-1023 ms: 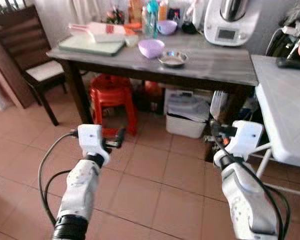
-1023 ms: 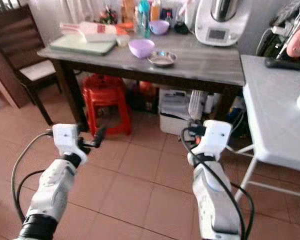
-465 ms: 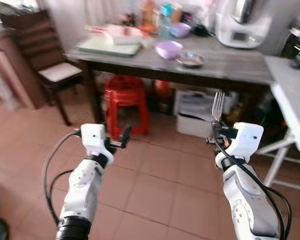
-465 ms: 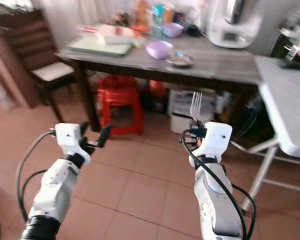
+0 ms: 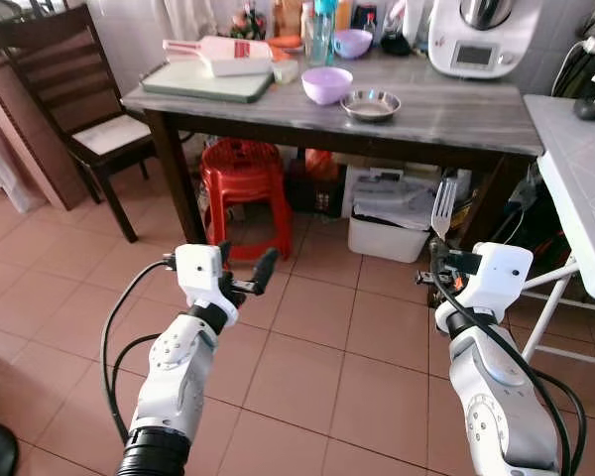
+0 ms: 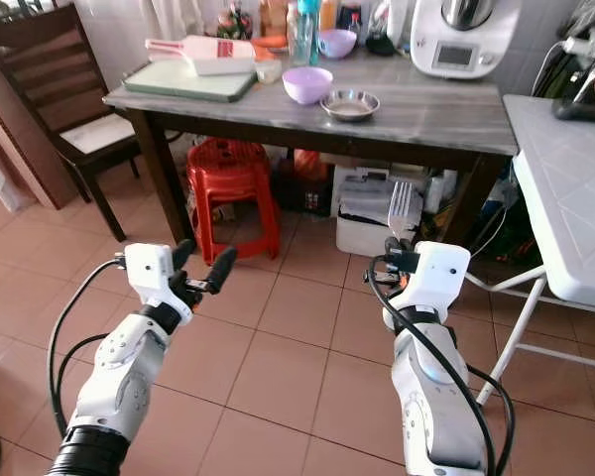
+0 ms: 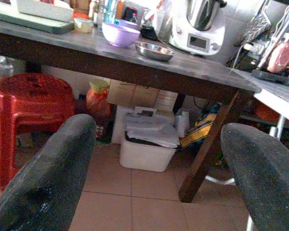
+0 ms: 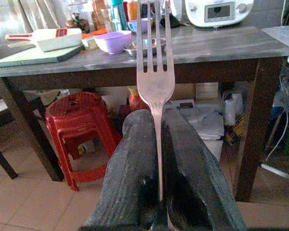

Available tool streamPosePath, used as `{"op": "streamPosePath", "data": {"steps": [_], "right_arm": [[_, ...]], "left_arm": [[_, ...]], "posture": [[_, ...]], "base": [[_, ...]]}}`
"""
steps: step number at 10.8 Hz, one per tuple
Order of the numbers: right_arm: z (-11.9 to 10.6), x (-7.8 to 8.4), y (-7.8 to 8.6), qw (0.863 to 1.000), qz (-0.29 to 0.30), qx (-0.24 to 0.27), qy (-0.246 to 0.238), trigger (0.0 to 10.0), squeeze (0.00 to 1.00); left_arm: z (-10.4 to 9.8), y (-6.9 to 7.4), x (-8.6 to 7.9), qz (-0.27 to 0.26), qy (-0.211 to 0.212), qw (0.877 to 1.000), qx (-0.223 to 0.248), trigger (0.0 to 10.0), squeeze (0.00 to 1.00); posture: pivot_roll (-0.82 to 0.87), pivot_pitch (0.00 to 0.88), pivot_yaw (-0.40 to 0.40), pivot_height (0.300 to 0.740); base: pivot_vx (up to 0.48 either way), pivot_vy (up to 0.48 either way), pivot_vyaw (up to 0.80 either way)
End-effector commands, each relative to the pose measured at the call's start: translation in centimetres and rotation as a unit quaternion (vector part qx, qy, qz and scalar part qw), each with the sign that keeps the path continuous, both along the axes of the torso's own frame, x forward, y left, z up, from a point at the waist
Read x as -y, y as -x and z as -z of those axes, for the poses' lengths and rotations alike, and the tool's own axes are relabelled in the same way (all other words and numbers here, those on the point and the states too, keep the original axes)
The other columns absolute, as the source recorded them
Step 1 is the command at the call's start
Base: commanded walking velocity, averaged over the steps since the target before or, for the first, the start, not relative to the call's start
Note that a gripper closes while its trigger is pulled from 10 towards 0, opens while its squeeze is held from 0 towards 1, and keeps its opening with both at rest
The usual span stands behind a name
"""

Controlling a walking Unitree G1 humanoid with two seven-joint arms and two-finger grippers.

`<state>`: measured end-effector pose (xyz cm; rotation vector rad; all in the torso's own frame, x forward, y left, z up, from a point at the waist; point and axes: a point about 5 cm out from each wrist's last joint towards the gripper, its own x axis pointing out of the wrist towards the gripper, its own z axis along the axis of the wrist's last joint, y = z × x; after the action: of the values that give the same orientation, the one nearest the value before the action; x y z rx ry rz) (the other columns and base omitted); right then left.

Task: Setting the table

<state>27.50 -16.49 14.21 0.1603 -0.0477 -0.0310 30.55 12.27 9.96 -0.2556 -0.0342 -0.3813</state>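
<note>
From the head camera, the right gripper (image 6: 401, 248) is held out over the tiled floor (image 6: 278, 367), in front of a dark table (image 6: 426, 104), its two fingers clenched on the handle of a fork (image 6: 401, 206) that stands upright with its tines up. The left gripper (image 6: 204, 266) is held out at about the same height, fingers spread apart and holding nothing. On the tabletop, a purple bowl (image 6: 307, 84) and a small metal dish (image 6: 350, 103) sit side by side near the front edge, around its middle. A green tray (image 6: 188, 81) lies at the left end, and a white kitchen machine (image 6: 455, 35) stands toward the back right. A red stool (image 6: 236, 177) and a white bin (image 6: 369, 210) are under the table; a chair (image 6: 55, 94) stands beside its left end.

The left wrist view shows both black fingers (image 7: 48, 178) wide apart, with the white bin and table edge between them.

In the right wrist view the fingers (image 8: 135, 178) press together on the fork's (image 8: 155, 72) stem.
</note>
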Motion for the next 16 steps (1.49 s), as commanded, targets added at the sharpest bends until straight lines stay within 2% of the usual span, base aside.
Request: {"op": "streamPosePath", "data": {"steps": [1,6,13,16], "right_arm": [[-0.54,-0.01,-0.02,1.000,0.002,0.014,0.000,10.0,0.00],[-0.43,0.04,0.06,1.000,0.004,0.016,-0.001,10.0,0.00],[-0.26,-0.03,0.14,1.000,0.004,0.012,-0.002,10.0,0.00],[-0.29,0.10,-0.12,1.000,0.004,0.010,-0.006,10.0,0.00]], "left_arm": [[-0.35,0.03,-0.17,0.002,0.003,1.000,0.005,10.0,0.00],[-0.42,-0.01,-0.06,0.007,0.007,1.000,0.005,10.0,0.00],[-0.49,0.02,0.18,0.014,0.007,1.000,0.005,10.0,0.00],[-0.43,0.00,0.39,0.015,0.008,1.000,0.004,10.0,0.00]], "posture": [[-0.01,0.000,0.010,0.740],[-0.02,0.000,0.012,0.740],[-0.02,0.001,0.014,0.740],[-0.02,0.000,0.008,0.740]], "base": [[0.270,0.000,0.00],[0.269,0.000,0.00],[0.385,0.000,0.62],[0.389,0.000,0.00]]}}
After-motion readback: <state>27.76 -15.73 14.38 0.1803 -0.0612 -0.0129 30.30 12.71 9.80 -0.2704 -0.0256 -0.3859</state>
